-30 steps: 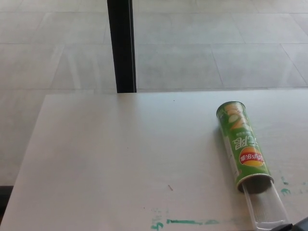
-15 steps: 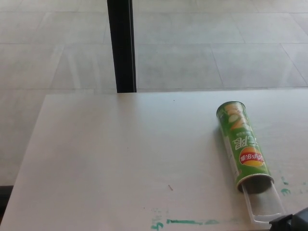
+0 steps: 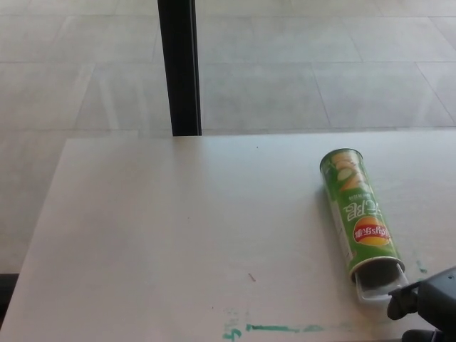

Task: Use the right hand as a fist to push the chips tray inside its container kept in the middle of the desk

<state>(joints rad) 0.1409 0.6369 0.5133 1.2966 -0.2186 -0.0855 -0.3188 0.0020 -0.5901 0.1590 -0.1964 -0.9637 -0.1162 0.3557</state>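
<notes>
The right hand (image 3: 426,303) enters at the lower right corner of the head view, black, only partly in frame; whether its fingers are closed or apart cannot be told. Its leading edge sits against the near end of the clear chips tray (image 3: 377,288), of which only a short lip shows outside the container. The green chips container (image 3: 358,215) lies on its side on the pale desk (image 3: 178,235), right of centre, open mouth toward the robot, closed end pointing away. Green marks (image 3: 274,328) streak the desk's near edge. A black post (image 3: 179,68) stands beyond the desk on the tiled floor (image 3: 320,64).
</notes>
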